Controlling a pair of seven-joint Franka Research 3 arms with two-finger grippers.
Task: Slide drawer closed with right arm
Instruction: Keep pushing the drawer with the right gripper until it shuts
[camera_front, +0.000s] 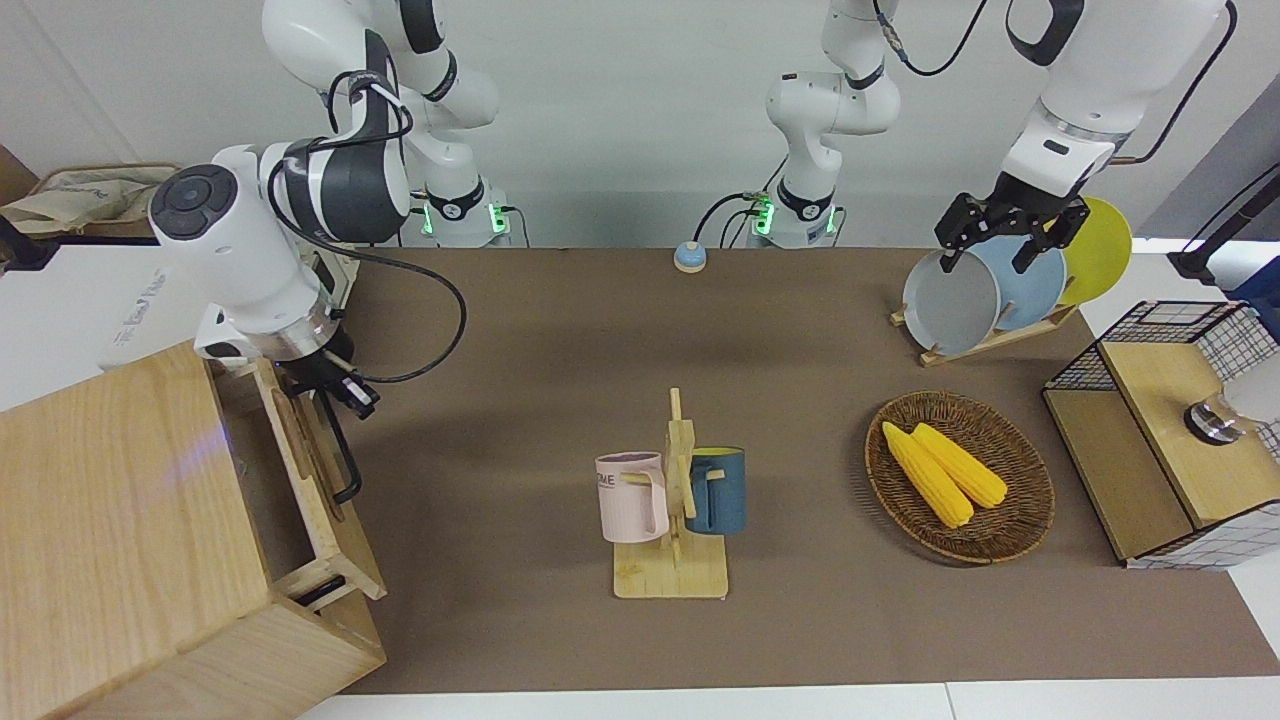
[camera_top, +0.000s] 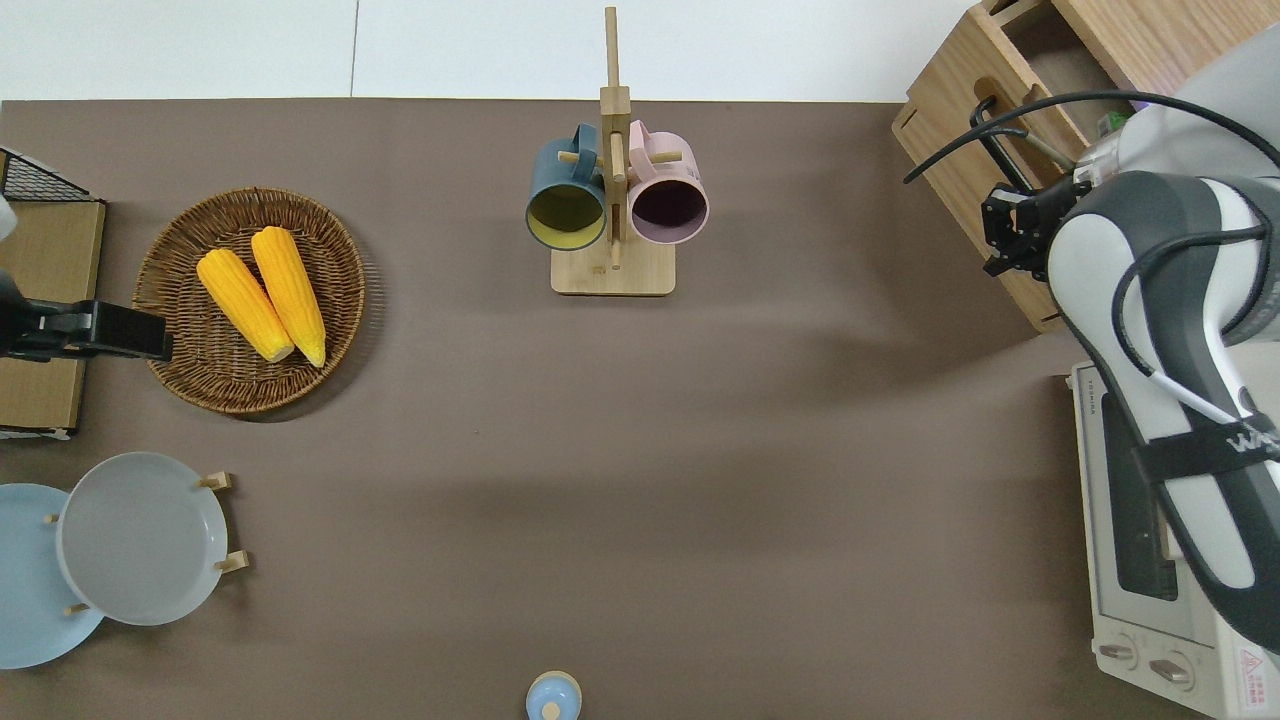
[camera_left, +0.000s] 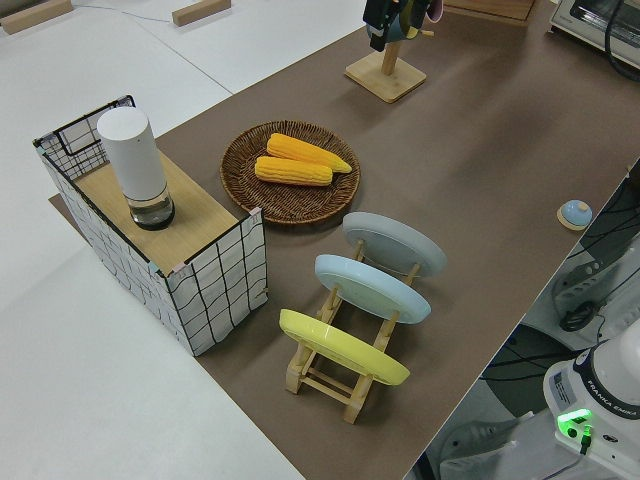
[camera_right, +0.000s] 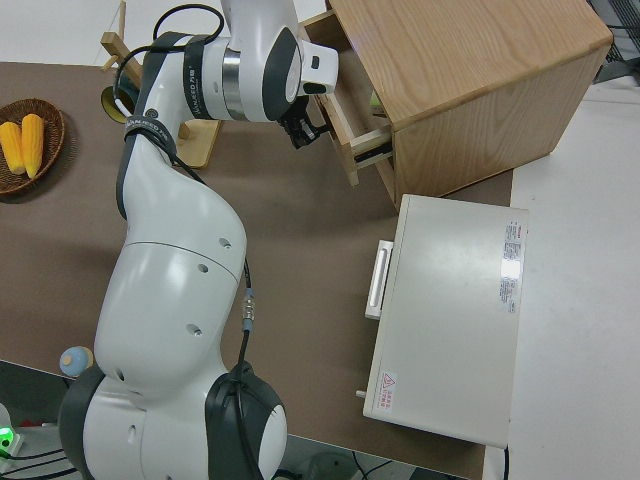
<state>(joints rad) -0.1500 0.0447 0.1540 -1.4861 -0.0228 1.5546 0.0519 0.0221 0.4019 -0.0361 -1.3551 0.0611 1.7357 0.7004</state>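
The drawer (camera_front: 345, 545) stands pulled out of the pale wood cabinet (camera_front: 110, 520) at the right arm's end of the table, its inside showing. A black loop handle (camera_front: 347, 455) sits on its front panel (camera_top: 955, 130). My right gripper (camera_front: 342, 388) is low at that front panel, by the end of the handle nearer the robots. The overhead view shows the right gripper (camera_top: 1003, 232) close against the panel face; I cannot tell whether it touches. In the right side view the right gripper (camera_right: 305, 130) sits beside the drawer (camera_right: 345, 120). The left arm is parked, its gripper (camera_front: 990, 255) open.
A white toaster oven (camera_top: 1120, 540) stands beside the cabinet, nearer the robots. Mid-table is a mug rack (camera_front: 670, 500) with two mugs. Toward the left arm's end are a corn basket (camera_front: 1030, 500), a plate rack (camera_front: 985, 345) and a wire crate (camera_front: 1170, 430); a small blue button (camera_front: 689, 257) is mid-table at the robots' edge.
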